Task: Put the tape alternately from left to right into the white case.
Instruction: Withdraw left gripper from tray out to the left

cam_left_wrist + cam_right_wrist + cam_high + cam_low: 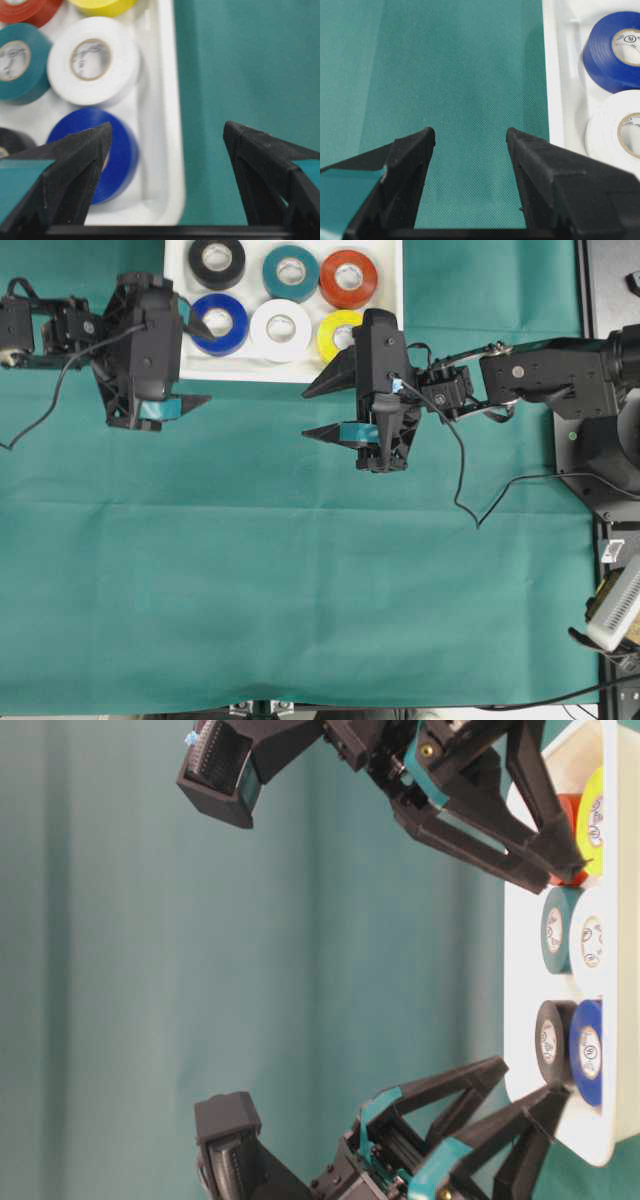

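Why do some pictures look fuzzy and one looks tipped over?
Left wrist view: the black fingers sit too close, so they blur; the white roll is soft too. Table-level view: it is turned sideways, so the white case stands on end.

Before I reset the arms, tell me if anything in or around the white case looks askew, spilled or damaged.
Nothing stands out. All six rolls lie flat in the white case, in two rows of three: black, teal, red-orange; blue, white, yellow. None overhangs the rim.
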Controlling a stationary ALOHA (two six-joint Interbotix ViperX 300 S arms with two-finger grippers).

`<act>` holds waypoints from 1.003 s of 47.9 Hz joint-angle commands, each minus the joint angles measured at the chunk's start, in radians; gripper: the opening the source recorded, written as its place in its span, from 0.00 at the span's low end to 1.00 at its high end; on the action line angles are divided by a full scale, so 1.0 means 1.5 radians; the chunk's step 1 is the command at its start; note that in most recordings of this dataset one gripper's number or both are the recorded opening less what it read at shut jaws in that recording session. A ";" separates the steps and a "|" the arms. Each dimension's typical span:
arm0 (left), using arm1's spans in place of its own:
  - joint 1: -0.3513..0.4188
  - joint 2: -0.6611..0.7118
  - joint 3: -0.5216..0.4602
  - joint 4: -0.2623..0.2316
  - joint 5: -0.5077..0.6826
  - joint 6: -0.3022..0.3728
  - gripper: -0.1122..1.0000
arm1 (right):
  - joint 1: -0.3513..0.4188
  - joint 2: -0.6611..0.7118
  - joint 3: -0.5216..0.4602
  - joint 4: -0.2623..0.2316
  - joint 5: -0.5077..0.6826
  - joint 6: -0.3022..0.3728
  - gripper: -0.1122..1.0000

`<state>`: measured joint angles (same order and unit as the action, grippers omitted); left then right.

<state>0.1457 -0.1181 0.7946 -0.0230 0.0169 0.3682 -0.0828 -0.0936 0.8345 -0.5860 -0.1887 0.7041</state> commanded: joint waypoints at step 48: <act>-0.119 -0.014 0.013 -0.004 -0.005 -0.103 0.53 | 0.002 -0.028 0.002 0.000 -0.005 0.000 0.72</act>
<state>-0.0230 -0.1166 0.8207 -0.0261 0.0169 0.2148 -0.0828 -0.0936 0.8437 -0.5860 -0.1887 0.7041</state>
